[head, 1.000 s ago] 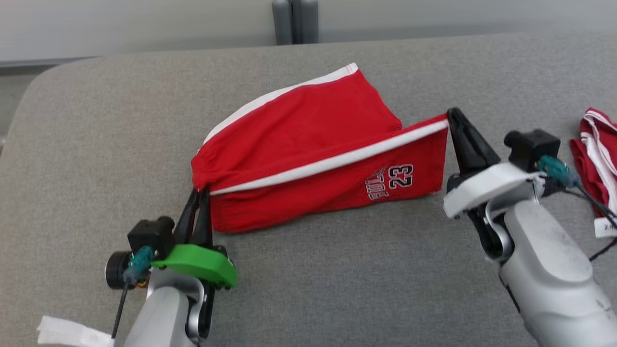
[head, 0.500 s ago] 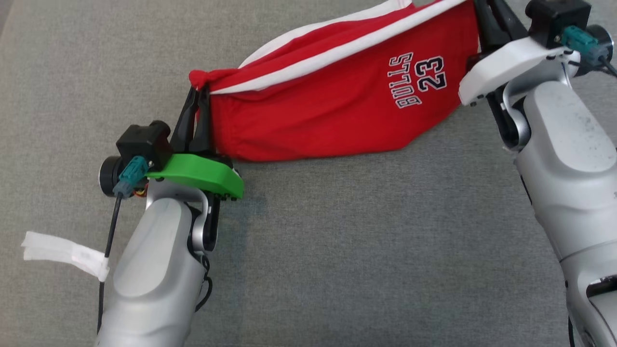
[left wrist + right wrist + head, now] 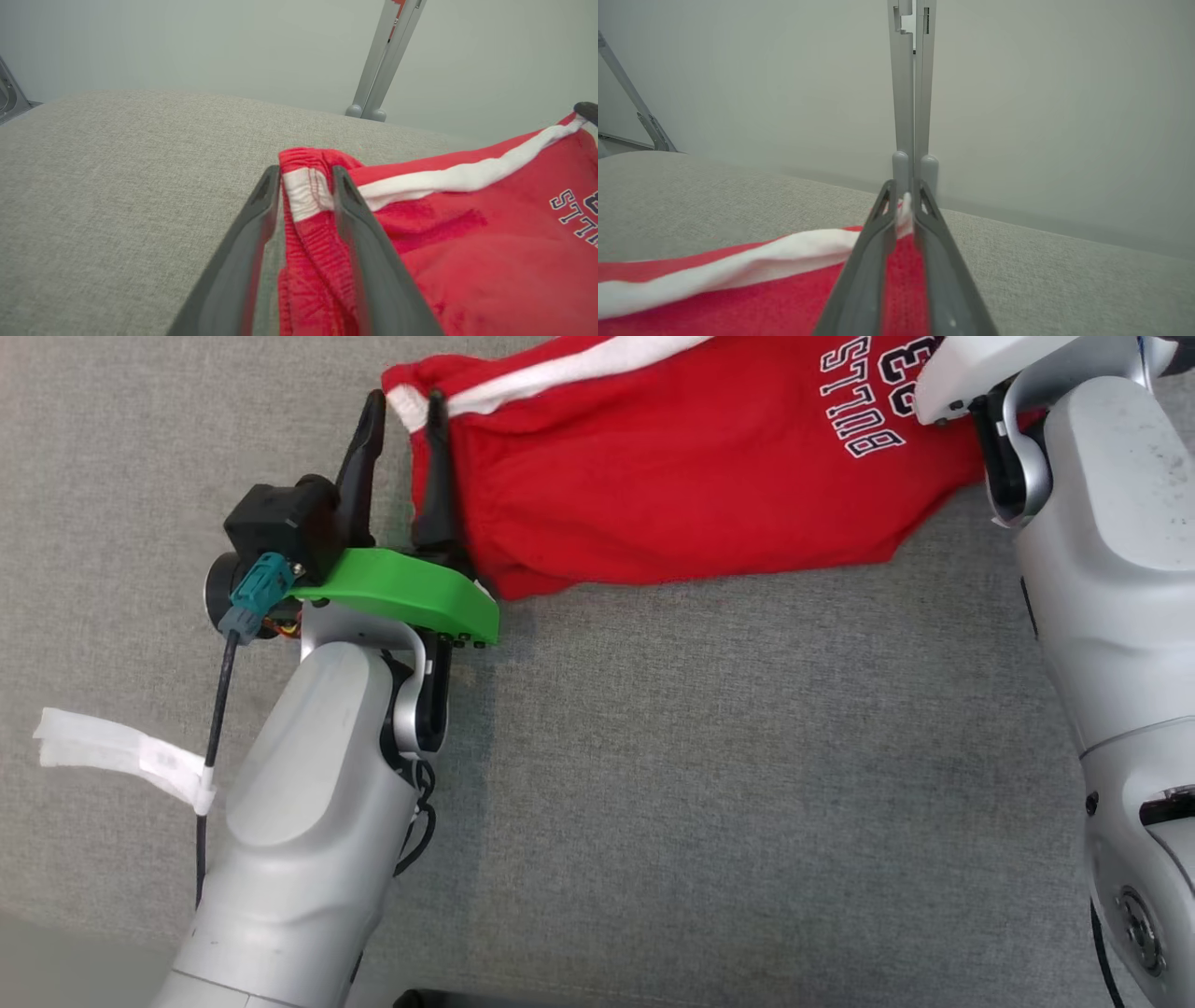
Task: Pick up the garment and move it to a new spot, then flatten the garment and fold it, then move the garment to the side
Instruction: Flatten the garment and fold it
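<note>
The garment is a pair of red shorts with white side stripes and dark lettering, lying stretched on the grey surface. My left gripper is open and straddles the waistband corner, whose white trim sits loosely between the fingers in the left wrist view. In the head view my right arm reaches past the top edge at the garment's other end. The right wrist view has my right gripper with its jaws slightly parted and the white stripe end between them.
A grey padded surface runs under everything, with open room in front of the garment. A white tape tag hangs from the left arm's cable. Behind the surface, against the pale wall, stands a grey post.
Both grippers were shut on the garment's ends; both now have parted fingers, the left widely. The head camera has tilted down, so the whole picture has shifted.
</note>
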You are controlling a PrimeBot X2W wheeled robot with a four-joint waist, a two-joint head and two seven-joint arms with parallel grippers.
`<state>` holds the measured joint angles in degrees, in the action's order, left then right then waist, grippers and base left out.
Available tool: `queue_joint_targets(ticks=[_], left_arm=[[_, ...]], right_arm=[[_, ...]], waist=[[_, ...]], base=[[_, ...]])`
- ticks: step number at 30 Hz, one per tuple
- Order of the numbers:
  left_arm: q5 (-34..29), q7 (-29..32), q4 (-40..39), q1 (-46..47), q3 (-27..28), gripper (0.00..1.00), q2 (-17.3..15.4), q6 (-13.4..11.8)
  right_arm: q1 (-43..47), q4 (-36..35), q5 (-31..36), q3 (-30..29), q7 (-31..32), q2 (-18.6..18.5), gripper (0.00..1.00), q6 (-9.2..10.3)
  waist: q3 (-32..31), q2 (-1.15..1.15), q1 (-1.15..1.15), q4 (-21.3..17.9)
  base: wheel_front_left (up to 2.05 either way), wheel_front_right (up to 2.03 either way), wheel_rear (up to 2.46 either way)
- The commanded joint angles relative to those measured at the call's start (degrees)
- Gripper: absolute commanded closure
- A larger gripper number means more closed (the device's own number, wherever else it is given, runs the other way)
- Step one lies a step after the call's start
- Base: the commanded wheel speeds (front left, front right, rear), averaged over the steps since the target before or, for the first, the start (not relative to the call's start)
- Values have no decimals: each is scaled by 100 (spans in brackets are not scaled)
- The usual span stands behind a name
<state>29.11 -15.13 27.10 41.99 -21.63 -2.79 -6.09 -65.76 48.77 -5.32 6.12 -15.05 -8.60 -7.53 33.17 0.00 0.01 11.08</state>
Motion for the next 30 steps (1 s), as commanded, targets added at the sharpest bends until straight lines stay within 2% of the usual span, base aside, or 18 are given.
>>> queue_joint_targets(ticks=[1,10,15,23,29,30], left_arm=[[-7,3,-34,21,-21,0,-27,-44],[-241,3,-234,-453,332,0,-30,-153],[-345,3,-318,-692,527,0,-28,-80],[-565,3,-386,-988,681,0,-29,-52],[-622,3,-358,-1185,657,0,-29,-48],[-629,3,-338,-1220,654,0,-29,-49]], right_arm=[[42,-64,23,10,-15,-7,0,9],[509,-459,-379,15,-15,-184,0,9],[890,-475,-721,291,-15,-311,0,9],[1303,-104,-1197,917,-14,-440,0,9],[1452,655,-1627,1605,186,-390,0,7],[1486,783,-1736,1728,263,-374,10,7]], waist=[[138,0,-1,70],[-34,0,-1,-121],[-160,0,-1,-233],[-324,0,-1,-278],[-486,0,-1,-264],[-528,0,-1,-255]], base=[[0,0,0],[0,0,0],[0,0,0],[0,0,0],[0,0,0],[0,0,0]])
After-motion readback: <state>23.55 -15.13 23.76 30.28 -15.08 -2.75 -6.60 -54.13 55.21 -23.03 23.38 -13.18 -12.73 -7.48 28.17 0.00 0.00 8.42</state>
